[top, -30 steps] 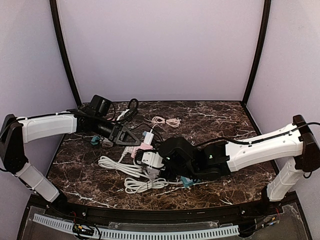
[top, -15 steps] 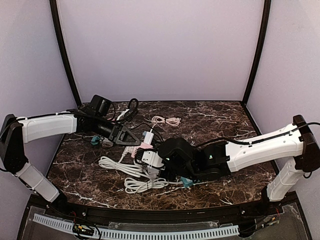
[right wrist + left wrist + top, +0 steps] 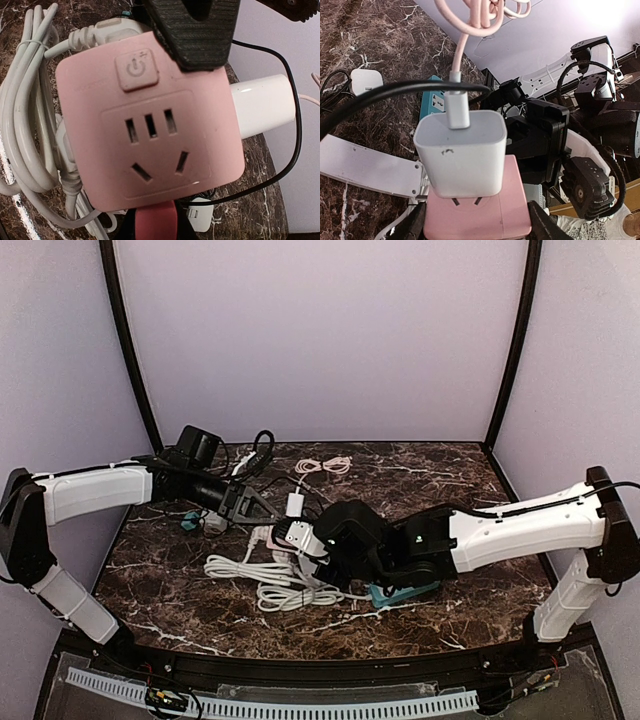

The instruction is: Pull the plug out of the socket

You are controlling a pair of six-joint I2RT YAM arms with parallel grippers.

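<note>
The white plug [image 3: 461, 150] is seen seated in one side of the pink socket [image 3: 150, 125], a cube-shaped block near the middle of the marble table [image 3: 450, 480]; no metal pins are shown at the joint between the two. A pale pink cable [image 3: 470, 30] is plugged into the outer end of the plug and is looped into a coil beyond it.

The left gripper [image 3: 476, 229] is clamped on the socket, with one finger pressed against each of two opposite sides; one ribbed black pad [image 3: 195, 30] is seen lying against the side nearest the power button. The right gripper [image 3: 156, 220] is closed tight just beside the socket, below the face that carries the button and two sets of slots; whether anything is pinched between its jaws cannot be told.

A bundled white cord [image 3: 25, 100] is laid on the table just beside the socket; a teal power strip [image 3: 400, 592] is partly covered by the right arm; a thin black cable [image 3: 295, 125] is draped past the plug; a small white adapter [image 3: 366, 80] is set on the table, apart from the socket.
</note>
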